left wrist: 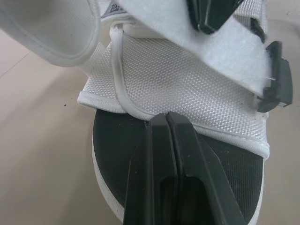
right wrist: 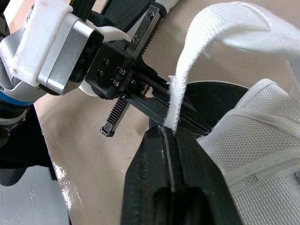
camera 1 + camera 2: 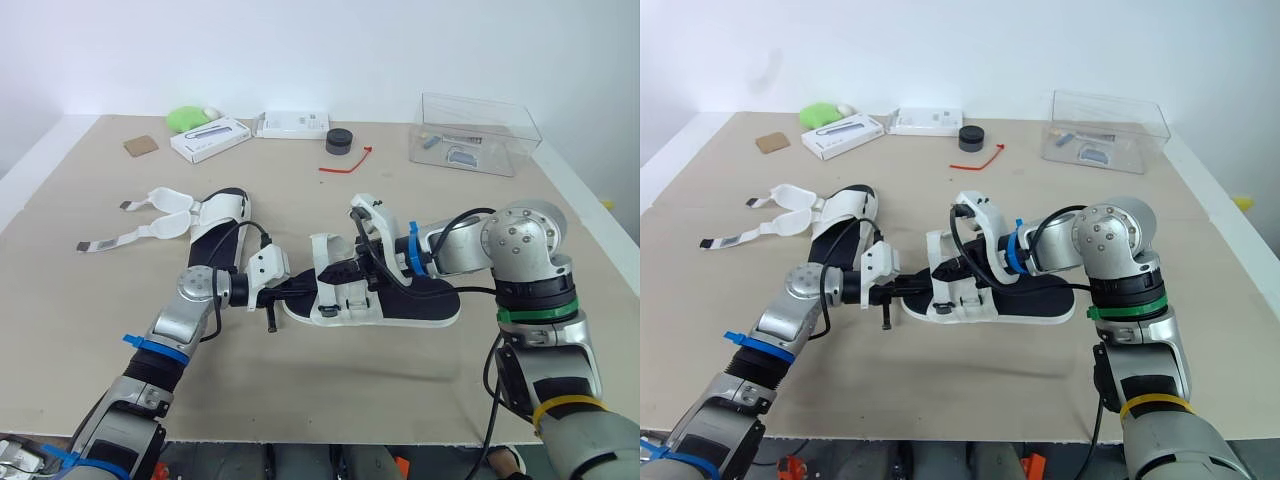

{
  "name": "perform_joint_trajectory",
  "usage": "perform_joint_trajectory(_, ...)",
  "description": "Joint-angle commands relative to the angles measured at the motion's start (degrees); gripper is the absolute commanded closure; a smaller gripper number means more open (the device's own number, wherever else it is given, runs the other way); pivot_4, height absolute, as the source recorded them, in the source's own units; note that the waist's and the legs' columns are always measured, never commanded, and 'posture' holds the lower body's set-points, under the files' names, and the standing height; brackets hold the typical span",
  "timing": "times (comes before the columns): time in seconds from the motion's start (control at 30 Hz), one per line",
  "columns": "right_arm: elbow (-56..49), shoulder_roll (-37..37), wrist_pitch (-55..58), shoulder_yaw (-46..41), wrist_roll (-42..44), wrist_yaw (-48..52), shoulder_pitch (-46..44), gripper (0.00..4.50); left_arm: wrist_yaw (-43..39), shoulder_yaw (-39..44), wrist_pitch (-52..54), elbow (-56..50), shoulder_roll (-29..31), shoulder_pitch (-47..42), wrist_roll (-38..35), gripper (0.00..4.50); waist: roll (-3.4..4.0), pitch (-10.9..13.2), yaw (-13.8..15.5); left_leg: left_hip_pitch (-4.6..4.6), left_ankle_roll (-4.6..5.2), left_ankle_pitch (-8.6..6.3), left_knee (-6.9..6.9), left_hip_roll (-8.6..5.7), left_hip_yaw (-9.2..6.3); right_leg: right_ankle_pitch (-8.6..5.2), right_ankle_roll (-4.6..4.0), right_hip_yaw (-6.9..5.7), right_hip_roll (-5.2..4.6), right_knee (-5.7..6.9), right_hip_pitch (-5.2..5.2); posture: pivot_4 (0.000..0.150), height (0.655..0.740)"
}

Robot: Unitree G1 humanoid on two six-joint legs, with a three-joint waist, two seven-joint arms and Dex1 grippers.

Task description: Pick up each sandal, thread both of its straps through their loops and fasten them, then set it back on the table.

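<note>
Two sandals with black footbeds and white straps lay on a beige counter [image 3: 400, 390]. The near sandal [image 3: 420, 298] sat in the middle, between the two arms. The left tool [image 1: 165, 117] reached in from the left with its fingers pressed together, their tips touching the lower hem of the sandal's white mesh upper [image 1: 187, 89]; whether they pinched the hem could not be told. The right tool [image 2: 165, 129] came from the right and was clamped on a white strap [image 2: 197, 56], which rose from between its fingertips and curved over the sandal. The far sandal [image 3: 218, 228] lay further back on the left, its straps unfastened and splayed outward. A clear plastic box [image 3: 475, 132] stood at the back right.
</note>
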Motion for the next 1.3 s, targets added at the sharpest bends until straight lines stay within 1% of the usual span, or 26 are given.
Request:
perform_joint_trajectory(0.03, -4.6, -1.3, 0.2, 0.1, 0.9, 0.2, 2.6, 4.48, -0.2, -0.2, -0.2, -0.4, 0.1, -0.2, 0.2, 4.5, 0.0, 0.0, 0.0, 0.0, 0.0, 0.0, 0.0, 0.0, -0.01, 0.0, 0.0, 0.0, 0.0, 0.0, 0.01, 0.15, 0.74)
perform_joint_trajectory(0.27, -11.4, -1.9, 0.2, 0.8, -2.1, -0.1, 7.2, 4.48, -0.3, -0.3, -0.1, -0.7, 0.0, 0.1, 0.2, 4.5, 0.0, 0.0, 0.0, 0.01, 0.0, 0.0, 0.0, -0.01, 0.01, 0.0, 0.0, 0.0, 0.0, 0.01, 0.01, 0.15, 0.74)
perform_joint_trajectory(0.53, -16.9, -1.8, 0.2, 0.6, -1.2, 0.9, 10.2, 4.48, -0.2, -0.4, -0.1, -0.6, 0.1, 0.1, 0.3, 4.5, 0.0, 0.0, 0.0, 0.03, 0.0, 0.0, 0.0, -0.01, -0.02, -0.01, 0.0, -0.07, 0.01, 0.0, 0.03, 0.15, 0.74)
perform_joint_trajectory(0.63, -18.5, -2.8, 0.2, 1.4, -2.4, 2.3, 10.3, 4.48, -0.3, -0.4, -0.1, -0.6, 0.0, 0.1, 0.3, 4.5, 0.0, 0.0, 0.0, 0.02, 0.0, 0.0, 0.0, -0.01, -0.01, -0.01, 0.0, -0.06, 0.0, 0.0, 0.02, 0.15, 0.74)
perform_joint_trajectory(0.67, -19.0, -3.4, 0.0, 1.4, -2.5, 3.2, 10.1, 3.96, -0.3, -0.4, -0.1, -0.7, 0.0, 0.1, 0.3, 4.5, 0.0, 0.0, 0.0, 0.03, 0.0, 0.0, 0.0, -0.01, -0.01, -0.01, 0.0, -0.06, 0.0, 0.0, 0.03, 0.15, 0.74)
perform_joint_trajectory(0.7, -19.2, -4.0, -0.6, 1.4, -2.8, 4.0, 9.8, 3.7, -0.3, -0.5, -0.2, -0.6, 0.1, 0.1, 0.3, 4.5, 0.0, 0.0, 0.0, 0.03, 0.0, 0.0, 0.0, -0.01, -0.01, -0.01, 0.0, -0.07, 0.0, 0.0, 0.03, 0.15, 0.74)
perform_joint_trajectory(0.73, -19.3, -4.6, -1.2, 1.3, -3.1, 4.9, 9.3, 3.57, -0.4, -0.5, -0.2, -0.6, 0.1, 0.1, 0.3, 4.5, 0.0, 0.0, 0.0, 0.03, 0.0, 0.0, 0.0, -0.02, -0.02, -0.01, 0.0, -0.08, 0.01, 0.0, 0.03, 0.15, 0.74)
perform_joint_trajectory(0.77, -19.3, -5.3, -1.8, 1.0, -3.4, 5.9, 8.9, 3.29, -0.4, -0.5, -0.2, -0.5, 0.1, 0.1, 0.4, 4.5, 0.0, 0.0, 0.0, 0.03, 0.0, 0.0, 0.0, -0.02, -0.02, -0.01, 0.0, -0.07, 0.01, 0.0, 0.03, 0.15, 0.74)
perform_joint_trajectory(0.8, -19.2, -6.2, -2.2, 0.7, -3.4, 7.2, 8.4, 2.86, -0.4, -0.5, -0.2, -0.5, 0.1, 0.1, 0.4, 4.5, 0.0, 0.0, 0.0, 0.03, 0.0, 0.0, 0.0, -0.02, -0.02, -0.01, 0.0, -0.08, 0.01, 0.0, 0.03, 0.15, 0.74)
perform_joint_trajectory(0.83, -19.1, -7.4, -2.5, -0.1, -2.8, 9.0, 7.9, 2.64, -0.4, -0.5, -0.2, -0.6, 0.1, 0.1, 0.3, 4.5, 0.0, 0.0, 0.0, 0.03, 0.0, 0.0, 0.0, -0.02, -0.02, -0.01, 0.0, -0.08, 0.01, -0.01, 0.03, 0.15, 0.74)
perform_joint_trajectory(0.9, -19.1, -9.8, -3.0, -2.1, -1.2, 12.6, 7.2, 1.76, -0.5, -0.5, -0.2, -0.7, 0.1, 0.1, 0.3, 4.5, 0.0, 0.0, 0.0, 0.03, 0.0, 0.0, 0.0, -0.04, -0.02, -0.01, 0.0, -0.08, 0.01, -0.01, 0.03, 0.15, 0.74)
perform_joint_trajectory(0.93, -19.4, -11.2, -3.3, -3.1, -0.1, 14.8, 7.2, 1.19, -0.6, -0.5, -0.2, -0.7, 0.2, 0.1, 0.3, 4.5, 0.0, 0.0, 0.0, 0.03, 0.0, 0.0, 0.01, -0.05, -0.01, -0.01, 0.01, -0.07, 0.01, -0.01, 0.03, 0.15, 0.74)
perform_joint_trajectory(0.97, -19.7, -12.7, -3.9, -4.0, 0.9, 17.0, 7.4, 0.81, -0.6, -0.5, -0.1, -0.7, 0.2, 0.1, 0.3, 4.5, -0.01, 0.0, 0.1, 0.03, 0.0, 0.0, 0.0, -0.06, -0.02, -0.01, 0.01, -0.07, 0.0, -0.01, 0.03, 0.15, 0.74)
perform_joint_trajectory(1.0, -20.0, -14.4, -3.8, -5.5, 2.6, 19.3, 7.9, 0.26, -0.6, -0.4, 0.0, -0.8, 0.2, 0.1, 0.2, 4.5, -0.01, 0.0, 0.1, 0.02, 0.0, 0.0, 0.0, -0.07, -0.02, -0.01, 0.01, -0.08, -0.01, -0.01, 0.03, 0.15, 0.74)
perform_joint_trajectory(1.03, -20.5, -16.2, -3.3, -7.3, 5.2, 22.2, 9.2, 0.07, -0.7, -0.4, 0.0, -0.9, 0.3, 0.2, 0.2, 4.5, -0.01, 0.0, 0.0, 0.02, 0.0, 0.0, 0.0, -0.07, -0.03, -0.02, 0.02, -0.08, -0.01, -0.02, 0.03, 0.15, 0.74)
perform_joint_trajectory(1.1, -22.2, -18.6, -3.2, -8.9, 7.9, 25.3, 12.3, 0.07, -0.7, -0.3, 0.1, -0.9, 0.4, 0.1, 0.1, 4.5, -0.01, 0.0, 0.1, 0.01, 0.02, -0.01, 0.0, -0.07, -0.08, -0.04, 0.02, -0.09, -0.02, -0.04, 0.04, 0.15, 0.74)
perform_joint_trajectory(1.2, -28.2, -17.0, -7.1, -5.4, 3.8, 20.9, 21.3, 0.07, -0.8, -0.4, 0.2, -0.7, 0.3, 0.0, 0.1, 4.5, -0.15, -0.1, 0.1, 0.05, 0.03, -0.03, -0.02, -0.04, -0.21, -0.1, -0.02, -0.07, -0.02, -0.05, 0.12, 0.15, 0.74)
perform_joint_trajectory(1.3, -29.1, -13.6, -11.0, -3.8, -0.5, 16.5, 24.8, 0.07, -1.0, -0.3, 0.3, -0.4, 0.2, -0.4, 0.0, 4.5, 0.03, 0.0, 0.0, 0.04, -0.02, 0.01, 0.0, -0.04, -0.18, -0.1, -0.01, 0.02, 0.01, 0.05, 0.07, 0.15, 0.74)
